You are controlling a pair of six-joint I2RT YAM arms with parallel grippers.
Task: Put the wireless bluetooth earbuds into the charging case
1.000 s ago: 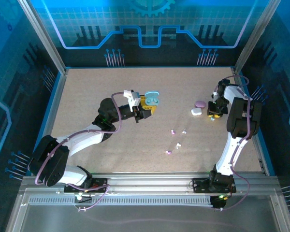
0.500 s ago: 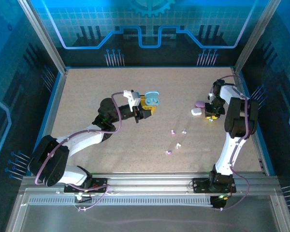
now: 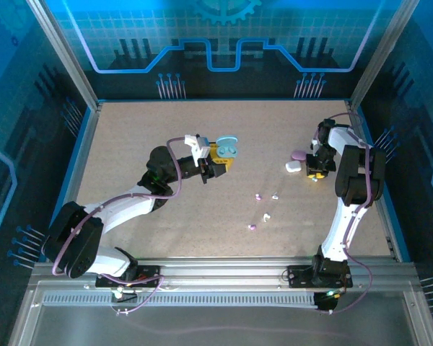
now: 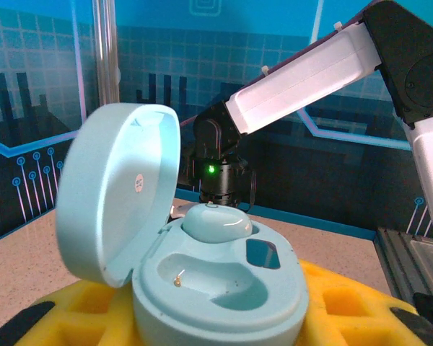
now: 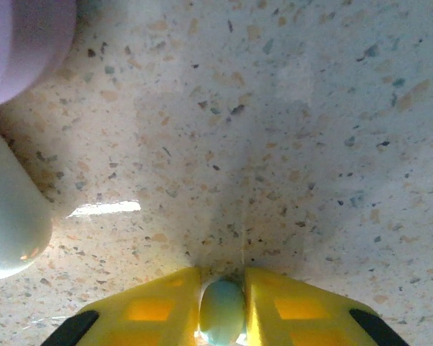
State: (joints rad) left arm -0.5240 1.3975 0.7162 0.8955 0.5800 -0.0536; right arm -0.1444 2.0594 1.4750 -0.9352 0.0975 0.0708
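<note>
- Since a second ago the right hand [image 3: 316, 173] has edged a little toward the left of the desk [image 3: 144, 122], ending closer to the two closed cases; the left arm has hardly stirred.
- The right hand is clenched on a light-blue earbud [image 5: 222, 303]; the right wrist view shows it pinched between the yellow fingertips [image 5: 151, 306], low over the speckled surface.
- Just beside that hand lie a purple case [image 3: 299, 155] and a white case [image 3: 294, 166], touching or nearly touching each other.
- The left hand [image 3: 219, 158] is grasping the light-blue charging case [image 3: 228, 148] between its yellow pads, near the middle of the desk and well apart from the right hand.
- In the left wrist view the case's lid [image 4: 119, 187] stands open, tilted back to the left.
- One long recess [image 4: 209, 277] in the case's tray lies bare, and a rounded pale-blue piece [image 4: 216, 220] sits at the tray's far side.
- Four loose earbuds rest on the desk between the arms: a pinkish one [image 3: 258, 196], a white one [image 3: 275, 194], another white one [image 3: 265, 216] and a purple one [image 3: 251, 227].
</note>
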